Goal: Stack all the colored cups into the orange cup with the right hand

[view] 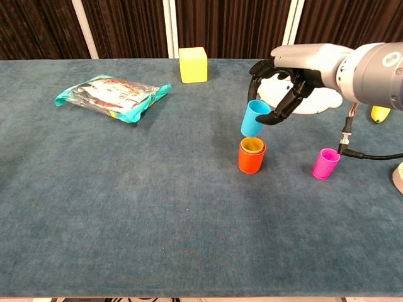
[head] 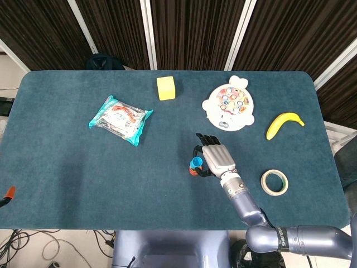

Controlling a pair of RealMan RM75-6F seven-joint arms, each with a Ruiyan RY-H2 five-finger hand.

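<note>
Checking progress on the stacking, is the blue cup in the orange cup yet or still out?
Out. The right hand holds the blue cup tilted just above the orange cup.

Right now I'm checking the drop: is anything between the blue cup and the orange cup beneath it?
Yes. In the chest view the blue cup, held by the right robot hand, hangs tilted just above the orange cup; a yellow cup, nested in the orange cup, is between them.
</note>
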